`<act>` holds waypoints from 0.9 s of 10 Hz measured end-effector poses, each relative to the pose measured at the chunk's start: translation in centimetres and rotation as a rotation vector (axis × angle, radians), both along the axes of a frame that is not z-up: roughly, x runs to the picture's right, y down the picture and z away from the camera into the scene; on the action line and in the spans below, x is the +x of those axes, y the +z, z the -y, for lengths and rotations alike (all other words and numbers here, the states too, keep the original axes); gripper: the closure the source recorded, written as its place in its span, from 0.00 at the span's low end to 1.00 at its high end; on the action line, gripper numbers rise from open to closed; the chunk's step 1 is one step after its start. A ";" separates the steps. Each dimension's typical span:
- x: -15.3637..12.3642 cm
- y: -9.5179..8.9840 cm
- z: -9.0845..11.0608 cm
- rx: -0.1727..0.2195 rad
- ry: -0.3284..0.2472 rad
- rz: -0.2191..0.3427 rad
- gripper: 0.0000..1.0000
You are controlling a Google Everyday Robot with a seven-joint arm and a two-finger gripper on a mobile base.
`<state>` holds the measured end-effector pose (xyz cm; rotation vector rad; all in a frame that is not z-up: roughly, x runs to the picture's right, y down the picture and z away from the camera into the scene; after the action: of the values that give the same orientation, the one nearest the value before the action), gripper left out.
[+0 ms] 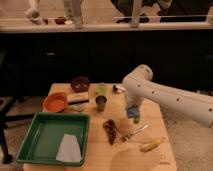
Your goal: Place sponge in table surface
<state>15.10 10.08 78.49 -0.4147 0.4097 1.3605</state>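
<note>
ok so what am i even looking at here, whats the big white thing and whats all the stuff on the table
The big white thing is a robot arm reaching in from the right. There is only one picture of this moment, taken from in front of and above the table. At the arm's tip is the gripper, a two-finger clamp, hanging well above the right half of the table surface. It is shut on the sponge, a small blue-grey soft block.

On the wood lie a green tray with a pale cloth in it, an orange bowl, a dark bowl, a metal cup, a beige block with a dark stripe, a brown object I cannot identify, a fork and something yellowish near the front edge.
</note>
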 end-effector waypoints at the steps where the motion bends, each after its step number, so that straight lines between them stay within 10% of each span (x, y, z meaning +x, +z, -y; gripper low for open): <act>1: -0.3 -0.4 -0.5 -0.004 -0.001 0.013 1.00; 9: -4.0 3.4 -0.2 -0.062 -0.038 0.059 1.00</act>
<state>11.08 10.25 81.93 -0.4948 0.4101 1.2983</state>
